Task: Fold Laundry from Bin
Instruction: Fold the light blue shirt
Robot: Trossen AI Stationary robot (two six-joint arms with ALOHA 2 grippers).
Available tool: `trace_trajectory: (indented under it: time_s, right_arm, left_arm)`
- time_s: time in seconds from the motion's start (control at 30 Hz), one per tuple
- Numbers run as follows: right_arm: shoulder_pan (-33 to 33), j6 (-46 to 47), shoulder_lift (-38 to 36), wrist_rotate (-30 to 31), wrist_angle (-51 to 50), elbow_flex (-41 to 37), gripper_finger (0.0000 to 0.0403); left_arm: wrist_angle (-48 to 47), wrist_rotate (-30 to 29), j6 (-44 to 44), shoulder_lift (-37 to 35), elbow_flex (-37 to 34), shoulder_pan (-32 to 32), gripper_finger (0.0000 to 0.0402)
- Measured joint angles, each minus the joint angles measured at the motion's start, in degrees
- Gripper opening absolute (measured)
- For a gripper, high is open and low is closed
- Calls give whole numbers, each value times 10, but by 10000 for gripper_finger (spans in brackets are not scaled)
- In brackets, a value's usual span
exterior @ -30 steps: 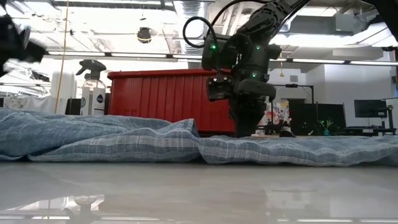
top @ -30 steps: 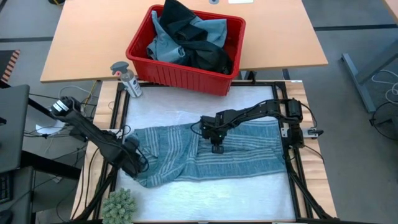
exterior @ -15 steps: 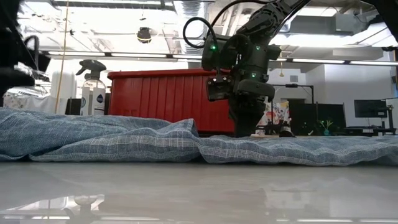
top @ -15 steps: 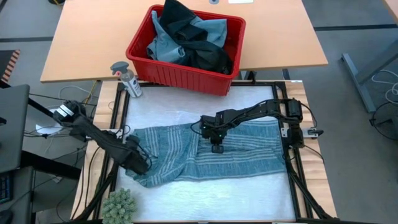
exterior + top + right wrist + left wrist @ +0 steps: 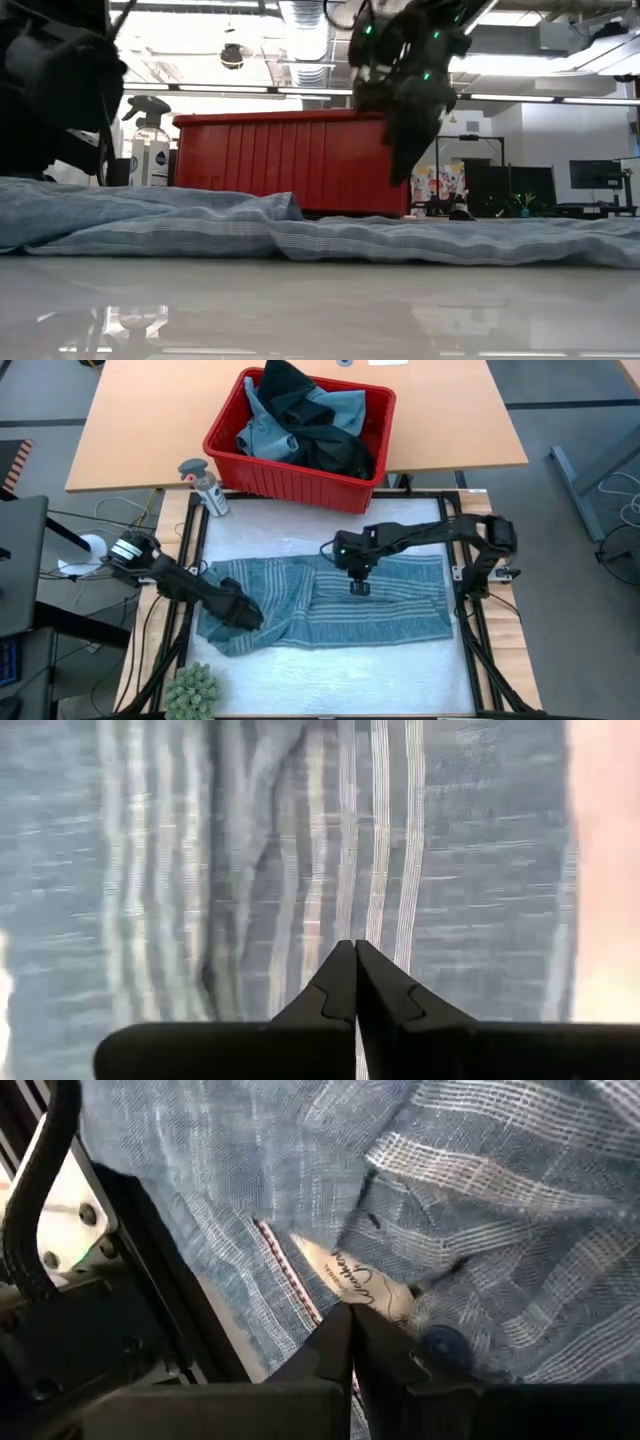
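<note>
A grey-blue striped garment of the laundry lies spread across the white mat. My left gripper is shut, with its tips down at the garment's left part, beside a sewn-in label and a dark button. My right gripper is shut and hangs clear above the garment's middle, with nothing in it; the low view shows it above the cloth. The red bin stands beyond the mat on the wooden table, with light blue and black garments piled in it. My left gripper comes slanting down onto the striped garment at its edge beside the label. Its shut fingertips rest on the cloth there. No cloth shows between them, and whether a fold is caught under them cannot be told. The garment lies flat on the mat.
A spray bottle stands at the mat's far left corner, next to the bin. A green spiky ball sits at the near left corner. Bare mat lies along the near side of the garment.
My left gripper has sunk onto the cloth at the garment's left end, and the arm has swung with it. My right gripper has risen off the garment's middle, leaving the cloth lying on the mat.
</note>
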Motion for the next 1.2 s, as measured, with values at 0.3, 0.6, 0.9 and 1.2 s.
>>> trace_trajectory:
  time_s: [0.3, 0.6, 0.9, 1.2]
  right_arm:
    - [-9, -4, -62, 42, -8, 2, 26]
    - [-51, 14, -46, 15, 107, -141, 24]
    - [-58, 26, -50, 20, 162, -249, 21]
    - [-83, 17, -51, 15, 189, -288, 21]
  left_arm:
    - [9, -77, 84, -3, 8, 114, 0]
    - [35, -107, 149, -2, 64, 181, 0]
    - [-99, -136, 185, -2, 131, 183, 0]
    - [-118, -104, 190, -36, 131, 180, 0]
